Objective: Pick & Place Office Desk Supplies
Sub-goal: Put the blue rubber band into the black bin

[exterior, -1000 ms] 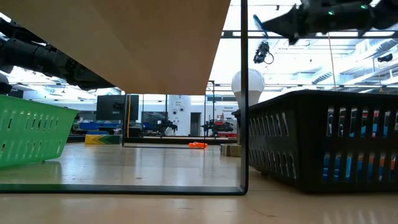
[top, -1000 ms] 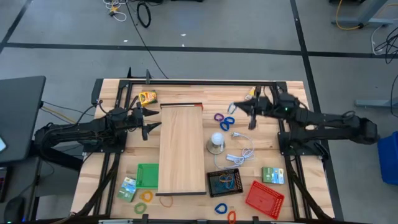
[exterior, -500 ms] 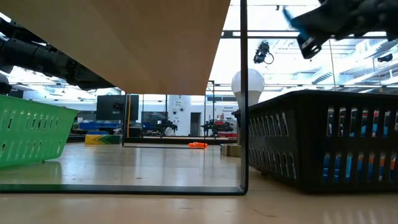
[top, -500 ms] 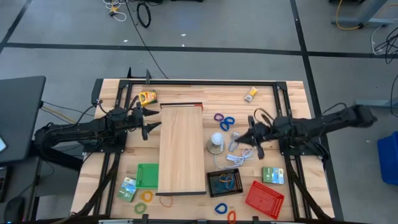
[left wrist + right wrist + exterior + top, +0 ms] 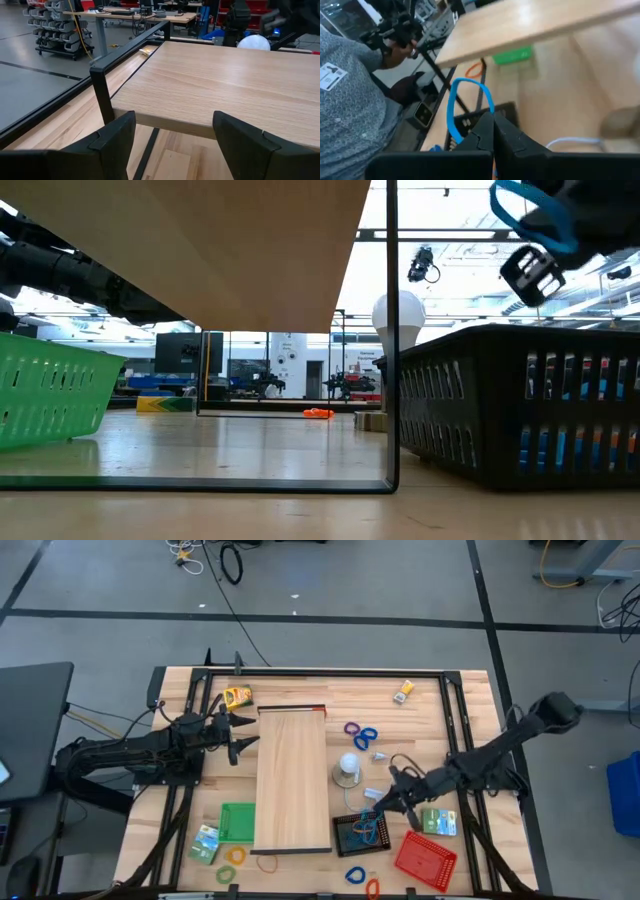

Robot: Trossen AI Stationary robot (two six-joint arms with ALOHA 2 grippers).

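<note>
One blue loop [image 5: 468, 107] pinched | right claw [image 5: 493, 131] | person [image 5: 355, 95] right-wrist only

The right tool [image 5: 381, 802] hangs over the black tray [image 5: 361, 833]; the left tool [image 5: 238, 732] waits beside the wooden board [image 5: 292, 780].

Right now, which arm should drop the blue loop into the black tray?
Right. The right gripper already pinches the blue loop by the black tray; the left gripper waits open past the board.

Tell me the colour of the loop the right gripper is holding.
Blue. The loop pinched in the right gripper shows best in the right wrist view.
</note>
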